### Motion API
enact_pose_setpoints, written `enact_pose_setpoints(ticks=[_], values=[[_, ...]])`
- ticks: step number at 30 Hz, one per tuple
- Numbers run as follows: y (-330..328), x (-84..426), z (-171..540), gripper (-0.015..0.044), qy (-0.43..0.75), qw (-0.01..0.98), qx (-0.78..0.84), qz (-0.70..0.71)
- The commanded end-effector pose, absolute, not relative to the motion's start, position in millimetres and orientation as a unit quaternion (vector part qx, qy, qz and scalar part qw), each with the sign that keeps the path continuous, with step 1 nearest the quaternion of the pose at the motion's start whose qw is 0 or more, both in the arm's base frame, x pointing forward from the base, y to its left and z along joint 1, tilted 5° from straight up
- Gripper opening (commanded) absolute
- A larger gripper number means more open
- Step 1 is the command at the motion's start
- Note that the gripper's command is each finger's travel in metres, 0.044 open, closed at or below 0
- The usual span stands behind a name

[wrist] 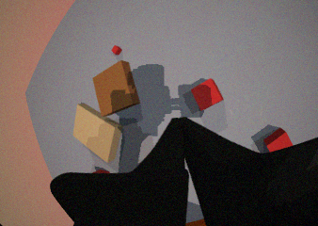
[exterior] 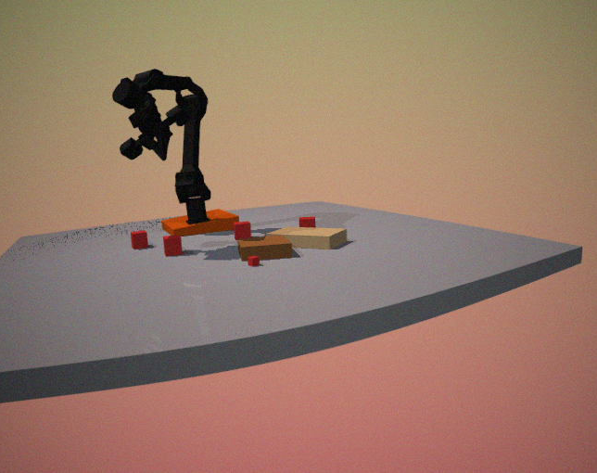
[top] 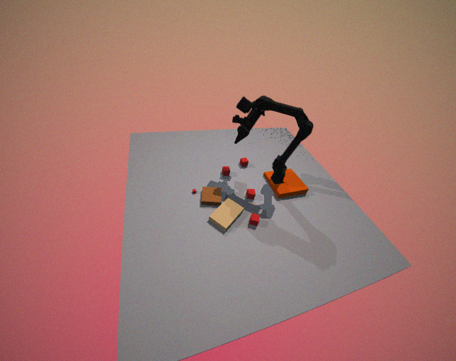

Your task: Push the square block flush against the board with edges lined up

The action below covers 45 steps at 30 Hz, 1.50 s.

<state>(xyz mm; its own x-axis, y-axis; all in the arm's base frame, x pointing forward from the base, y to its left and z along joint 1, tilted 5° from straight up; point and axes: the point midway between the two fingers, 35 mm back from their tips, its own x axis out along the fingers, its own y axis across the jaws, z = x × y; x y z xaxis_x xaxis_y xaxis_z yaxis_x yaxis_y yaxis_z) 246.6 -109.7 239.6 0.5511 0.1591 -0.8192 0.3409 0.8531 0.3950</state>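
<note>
The square block (top: 211,194) (exterior: 265,249) (wrist: 110,83) is brown and lies flat. The board (top: 226,213) (exterior: 316,237) (wrist: 96,134) is pale tan, longer than wide, and lies flat beside it. The block is turned at an angle to the board. One of its corners is close to the board's long side; I cannot tell whether it touches. A wedge-shaped gap opens between their facing sides. My gripper (top: 236,141) (exterior: 163,158) (wrist: 178,124) is shut and empty, high above the table, away from both parts. Its shadow falls partly on the block.
Red cubes stand around: two (top: 243,162) (top: 226,170) beyond the block, two (top: 251,193) (top: 254,219) between the board and the orange arm base (top: 296,187) (exterior: 222,223). A tiny red cube (top: 194,191) (exterior: 253,261) (wrist: 117,50) lies by the block's far side from the base.
</note>
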Motion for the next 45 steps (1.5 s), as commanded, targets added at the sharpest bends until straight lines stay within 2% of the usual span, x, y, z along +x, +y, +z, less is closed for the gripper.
enact_pose_setpoints(ticks=[1, 25, 45], values=[[-108.7, 256.0, 233.5, 0.0000, 0.488, 0.845, 0.217, -0.032], [-78.7, 309.3, 177.6, 0.0000, 0.574, 0.804, -0.075, 0.139], [-35.4, 346.3, 126.0, 0.0000, 0.579, 0.683, -0.326, 0.303]])
